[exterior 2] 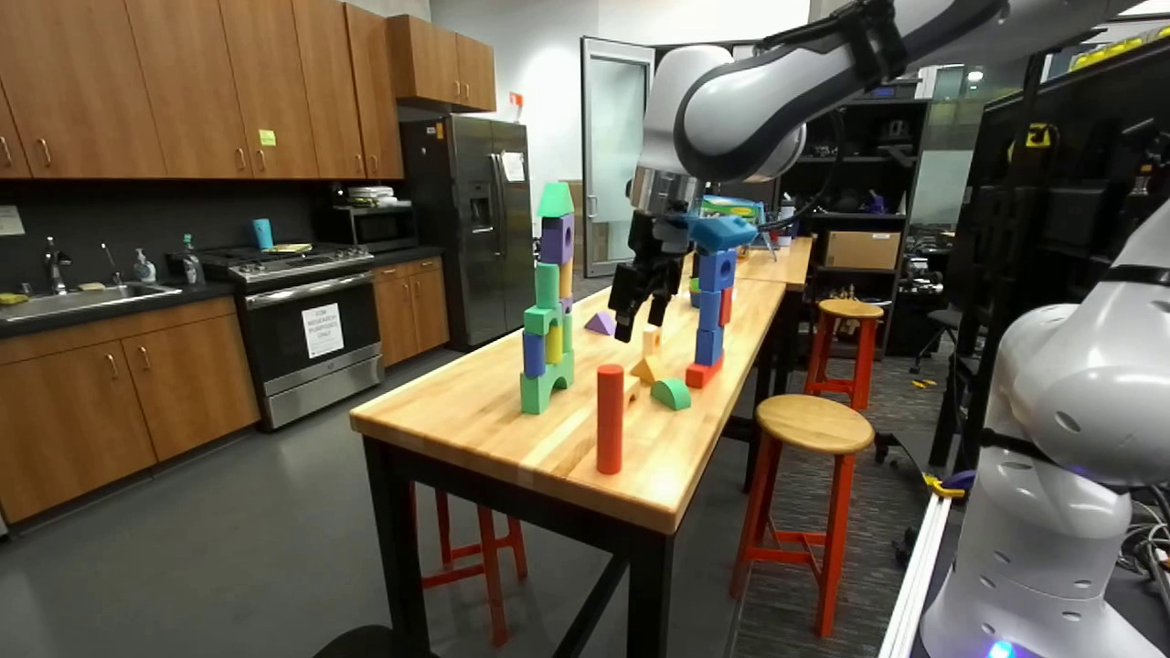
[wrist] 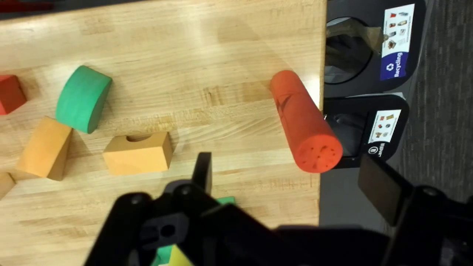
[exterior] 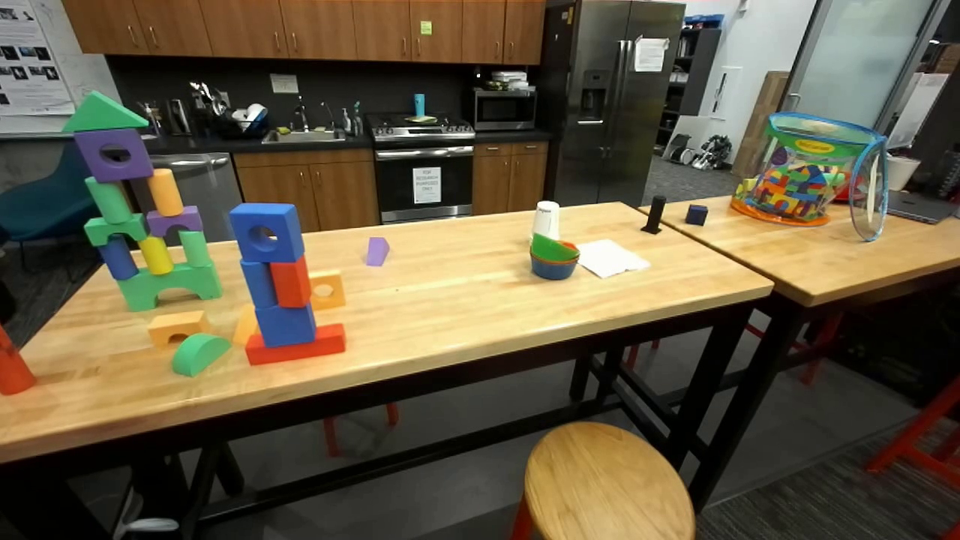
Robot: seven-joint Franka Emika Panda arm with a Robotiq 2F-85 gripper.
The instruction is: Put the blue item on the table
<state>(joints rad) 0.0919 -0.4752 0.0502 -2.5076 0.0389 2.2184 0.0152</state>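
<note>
Arm reaches out over the table, gripper pointing down at it. Gripper's spread wide, nothing in grasp.

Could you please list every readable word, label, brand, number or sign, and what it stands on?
"FOR RESEARCH PURPOSES ONLY": sheet on the oven door.
"Recycling": larger label on a black bin.
"Landfill": smaller label on the neighbouring bin.
Too small or blurred to read: wall poster, refrigerator paper, toy bag label, white cup marking.
</note>
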